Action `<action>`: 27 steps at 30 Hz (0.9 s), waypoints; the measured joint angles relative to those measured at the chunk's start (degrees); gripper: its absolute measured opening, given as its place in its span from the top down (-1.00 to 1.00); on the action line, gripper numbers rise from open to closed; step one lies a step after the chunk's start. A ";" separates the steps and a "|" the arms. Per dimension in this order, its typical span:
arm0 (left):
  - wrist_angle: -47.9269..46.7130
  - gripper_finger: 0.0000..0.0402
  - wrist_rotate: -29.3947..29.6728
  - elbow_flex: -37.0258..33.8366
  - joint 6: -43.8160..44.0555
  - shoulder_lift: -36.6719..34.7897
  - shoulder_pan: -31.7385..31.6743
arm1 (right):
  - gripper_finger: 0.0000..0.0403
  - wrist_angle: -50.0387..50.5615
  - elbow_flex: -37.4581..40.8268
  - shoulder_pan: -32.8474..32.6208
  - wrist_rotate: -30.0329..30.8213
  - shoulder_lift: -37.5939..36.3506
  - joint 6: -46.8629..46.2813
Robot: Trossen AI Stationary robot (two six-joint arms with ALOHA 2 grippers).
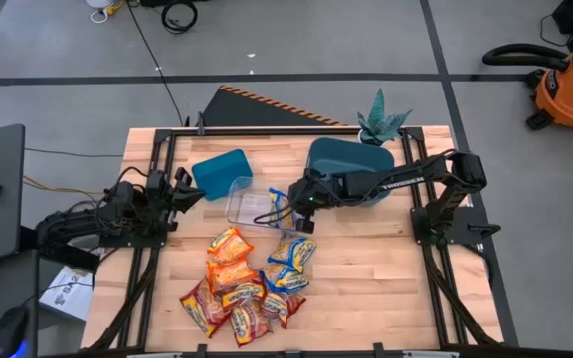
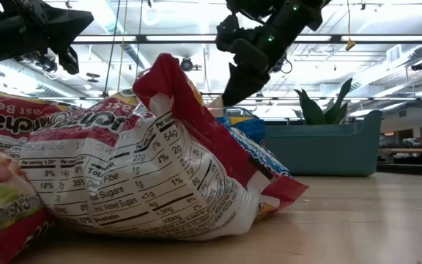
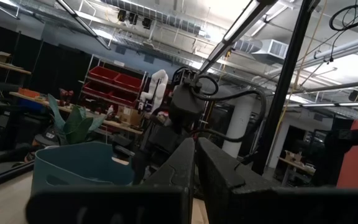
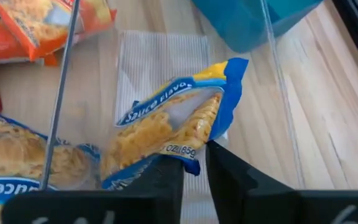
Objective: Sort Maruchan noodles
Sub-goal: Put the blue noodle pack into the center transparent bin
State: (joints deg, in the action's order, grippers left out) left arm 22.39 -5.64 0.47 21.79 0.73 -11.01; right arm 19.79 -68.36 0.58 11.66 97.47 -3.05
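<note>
- Dangling from the right gripper (image 4: 194, 163), whose fingers are opening to let go of its corner, a shiny blue-and-yellow ramen packet (image 4: 166, 127) hangs over the clear plastic tray (image 1: 239, 202), probably for sorting.
- Left gripper (image 1: 179, 189) waits beside the small teal bin (image 1: 221, 171); it is shut.

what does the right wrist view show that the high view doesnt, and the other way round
Only the right wrist view shows the grip up close: the right pincer opening at a corner of a blue-and-yellow noodle packet, hanging over the clear plastic tray.

Only the high view shows the whole table: the left pincer waiting at the left edge, the large teal bin behind the right arm, and the pile of red packets at the front.

Both show the tray, the blue-and-yellow packet, orange packets and the small teal bin.
</note>
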 joint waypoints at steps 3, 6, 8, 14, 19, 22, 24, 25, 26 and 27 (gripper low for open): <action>0.00 0.88 -0.01 0.00 0.03 0.00 -0.01 | 0.54 2.35 0.00 0.00 0.00 -1.16 -0.03; -0.05 0.88 -0.01 0.00 -0.01 0.00 0.00 | 0.49 3.84 0.00 -0.02 0.00 -3.37 -1.17; -0.07 0.88 -0.01 0.00 0.01 0.00 0.00 | 0.47 4.68 -0.02 -0.15 -0.06 -4.99 -1.86; -0.05 0.88 -0.01 0.00 -0.01 0.00 0.00 | 0.47 8.04 -0.04 -1.30 -1.23 -7.59 -3.03; -0.06 0.88 0.01 0.00 0.01 0.00 -0.01 | 0.47 8.51 -0.04 -2.48 -2.75 -7.70 -3.42; -0.04 0.88 0.01 0.00 -0.01 0.00 -0.01 | 0.47 7.31 -0.04 -3.48 -4.22 -7.69 -2.93; -0.04 0.88 -0.01 0.00 0.01 0.00 0.00 | 0.47 5.61 -0.04 -4.30 -4.01 -7.77 -1.90; -0.04 0.88 -0.01 0.00 0.01 0.00 0.00 | 0.47 5.35 -0.04 -4.59 -3.29 -7.85 -1.27; -0.04 0.88 -0.01 0.00 -0.01 0.00 -0.01 | 0.47 5.58 -0.04 -4.72 -2.13 -7.91 -0.92; -0.04 0.88 -0.01 0.00 0.00 0.00 -0.01 | 0.47 6.36 -0.04 -4.67 -0.66 -7.88 -0.81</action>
State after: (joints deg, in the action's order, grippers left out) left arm 22.35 -5.65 0.47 21.79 0.73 -11.03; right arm 26.15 -68.40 -4.09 11.00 89.58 -3.86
